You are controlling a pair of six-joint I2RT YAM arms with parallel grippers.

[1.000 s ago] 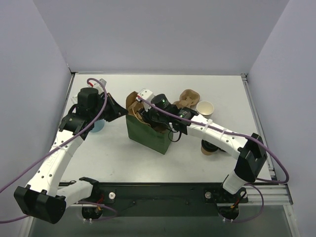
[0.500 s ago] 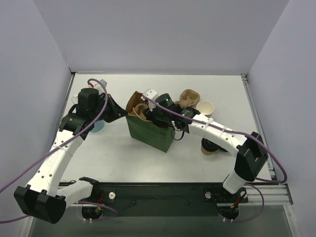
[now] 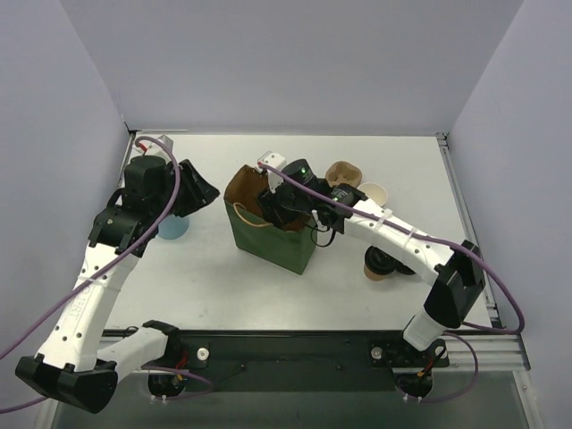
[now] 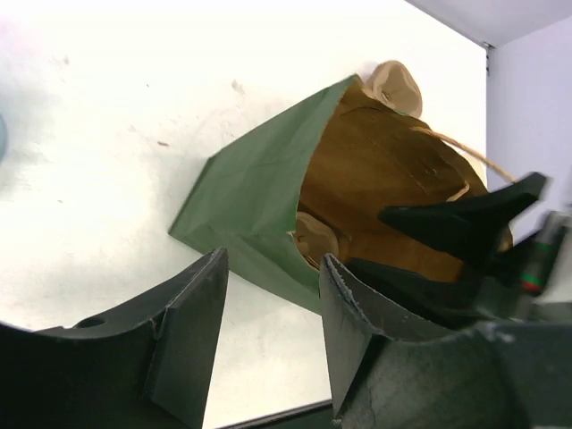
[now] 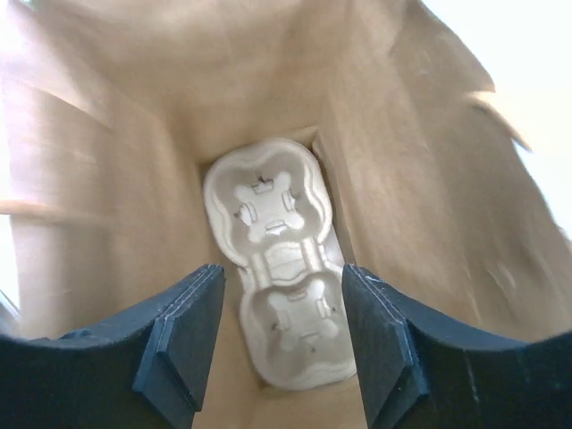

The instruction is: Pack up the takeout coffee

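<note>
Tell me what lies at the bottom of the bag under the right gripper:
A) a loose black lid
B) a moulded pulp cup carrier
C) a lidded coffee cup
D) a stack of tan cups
B: the right wrist view looks down past the open right gripper into the bag, where a pale two-well cup carrier lies on the floor with no cup in it.

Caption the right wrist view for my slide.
Open right claw over an empty two-cup pulp carrier inside the paper bag.
</note>
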